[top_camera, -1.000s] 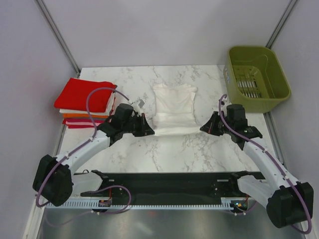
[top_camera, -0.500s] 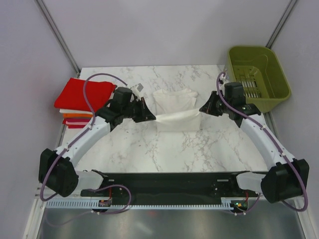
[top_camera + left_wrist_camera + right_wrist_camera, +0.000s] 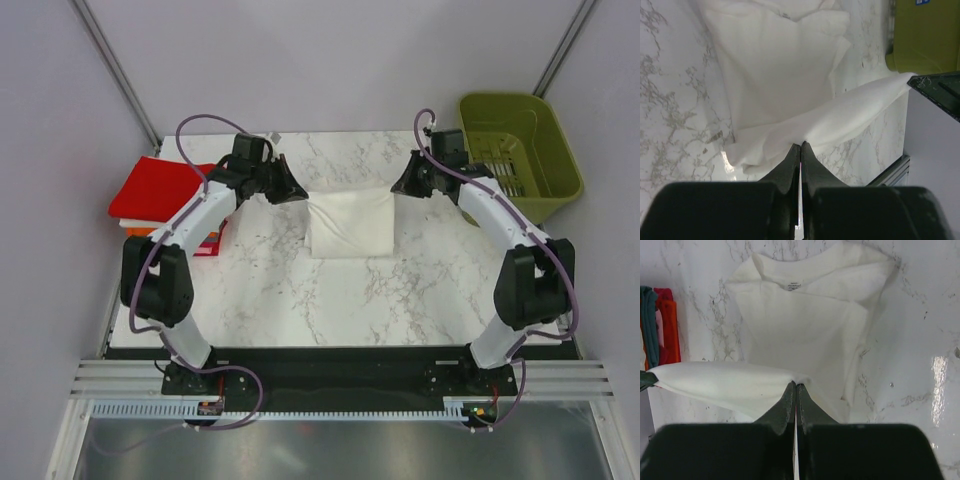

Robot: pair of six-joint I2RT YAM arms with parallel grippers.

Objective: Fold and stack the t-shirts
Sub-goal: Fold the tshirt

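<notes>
My left claw (image 3: 302,194) and right claw (image 3: 396,188), both clamped on the shirt (image 3: 350,225), have carried its hem back: fold nearly closed.

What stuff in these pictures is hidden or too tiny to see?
- Top view: the left arm covers part of the stack of folded t-shirts, so they cannot be counted.
- Right wrist view: the picture's left edge cuts that stack off.
- Right wrist view: the label inside the white t-shirt is too small to read.
- Left wrist view: the green basket is cut off by the top edge, so its inside is hidden.
</notes>
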